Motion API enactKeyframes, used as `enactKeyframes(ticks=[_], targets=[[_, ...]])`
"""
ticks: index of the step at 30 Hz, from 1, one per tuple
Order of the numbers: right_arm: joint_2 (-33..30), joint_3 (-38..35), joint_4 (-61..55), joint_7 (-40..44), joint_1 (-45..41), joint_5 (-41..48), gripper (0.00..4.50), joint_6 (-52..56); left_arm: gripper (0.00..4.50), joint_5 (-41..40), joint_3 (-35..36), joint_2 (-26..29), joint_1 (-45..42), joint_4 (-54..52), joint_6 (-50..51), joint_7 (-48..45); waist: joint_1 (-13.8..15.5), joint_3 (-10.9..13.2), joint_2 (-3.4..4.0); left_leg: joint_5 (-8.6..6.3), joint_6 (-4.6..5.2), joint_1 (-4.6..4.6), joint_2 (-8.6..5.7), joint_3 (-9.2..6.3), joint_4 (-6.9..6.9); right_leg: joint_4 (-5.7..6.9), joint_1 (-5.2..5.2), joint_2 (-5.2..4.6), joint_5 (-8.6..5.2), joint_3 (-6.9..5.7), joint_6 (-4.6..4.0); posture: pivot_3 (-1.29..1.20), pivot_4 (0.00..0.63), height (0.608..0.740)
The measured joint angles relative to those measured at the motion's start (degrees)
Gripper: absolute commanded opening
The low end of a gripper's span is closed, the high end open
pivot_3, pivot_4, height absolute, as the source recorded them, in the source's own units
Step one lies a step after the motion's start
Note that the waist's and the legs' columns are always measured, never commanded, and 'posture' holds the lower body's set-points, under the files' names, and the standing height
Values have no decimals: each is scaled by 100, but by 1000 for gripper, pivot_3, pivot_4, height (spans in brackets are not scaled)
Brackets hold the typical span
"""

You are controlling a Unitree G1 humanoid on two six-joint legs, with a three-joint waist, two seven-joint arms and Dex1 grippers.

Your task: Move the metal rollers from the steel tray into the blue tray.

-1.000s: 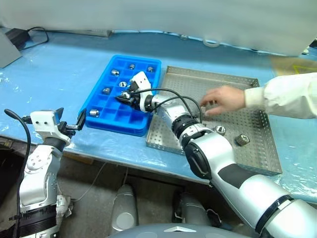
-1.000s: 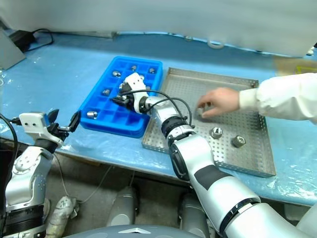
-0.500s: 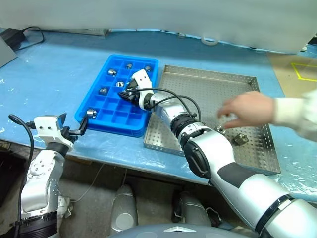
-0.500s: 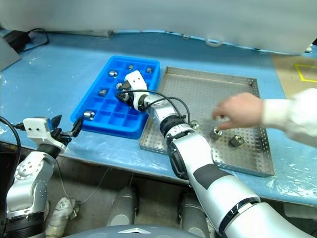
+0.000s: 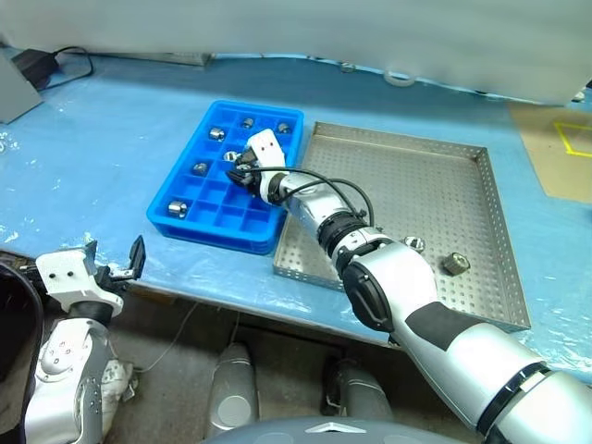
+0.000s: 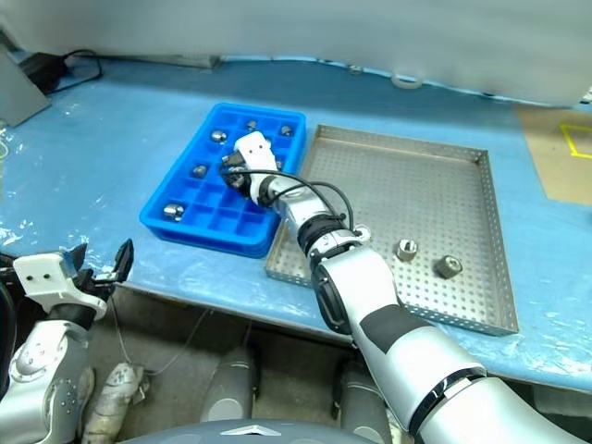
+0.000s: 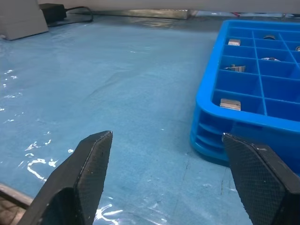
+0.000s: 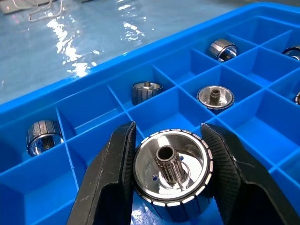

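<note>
my right gripper pinching a roller over blue tray | left gripper spread, idle | five-ish slotted, three left in steel tray, lower right

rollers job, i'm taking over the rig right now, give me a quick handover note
Right gripper: shut on a silvery metal roller, held over the bright blue compartment tray, not released yet.
Left gripper: open, holds nothing, near the table edge beside the blue tray.
Done: six rollers sit in separate blue tray compartments, for example one near the front left corner.
Left: three rollers lie on the perforated grey steel tray, near its front: one by the robot's forearm, two further right. Drop the held roller into a free compartment, then fetch those.
</note>
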Motion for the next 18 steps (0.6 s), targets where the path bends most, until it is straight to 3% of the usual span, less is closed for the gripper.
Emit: enactKeyframes(ticks=[12, 18], targets=[[1, 95, 82, -862, -27, -243, 1773, 94, 4068, 13, -71, 79, -296, 98, -5, -37, 105, 0, 0, 0, -1, -6, -4, 0, 1, 9, -11, 0, -1, 4, 3, 445, 150, 740], [4, -24, 86, -815, -84, -211, 3714, 102, 4068, 13, -153, 147, -340, 145, 2, -86, 70, -1, -1, 4, -8, -22, -3, 1, 6, 29, -36, 0, -1, 5, 3, 413, 150, 740]])
